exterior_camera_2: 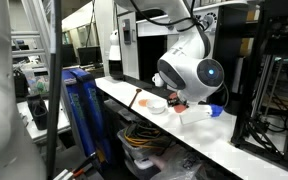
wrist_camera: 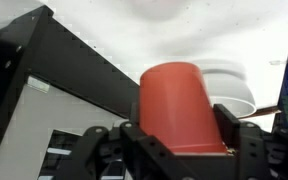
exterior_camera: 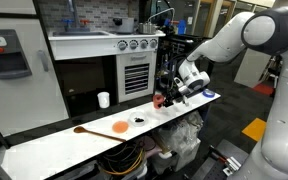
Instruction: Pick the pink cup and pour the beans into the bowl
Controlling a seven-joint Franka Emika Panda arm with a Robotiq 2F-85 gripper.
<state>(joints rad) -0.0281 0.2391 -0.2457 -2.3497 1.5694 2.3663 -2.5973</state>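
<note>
My gripper [wrist_camera: 181,125] is shut on the pink cup [wrist_camera: 176,105], which fills the middle of the wrist view and lies tilted between the two black fingers. In an exterior view the cup [exterior_camera: 159,100] hangs just above the white table, to the right of the white bowl [exterior_camera: 138,120], which holds dark beans [exterior_camera: 138,119]. The bowl's rim [wrist_camera: 236,92] shows just behind the cup in the wrist view. In an exterior view the cup [exterior_camera_2: 178,103] sits under the arm's wrist, beside the bowl [exterior_camera_2: 157,106]. The cup's inside is hidden.
A flat orange dish [exterior_camera: 119,127] and a wooden spoon [exterior_camera: 84,131] lie on the white table [exterior_camera: 54,145]. A white cup [exterior_camera: 104,99] stands near the toy kitchen [exterior_camera: 109,60]. A blue object [exterior_camera_2: 214,111] lies near the table's end.
</note>
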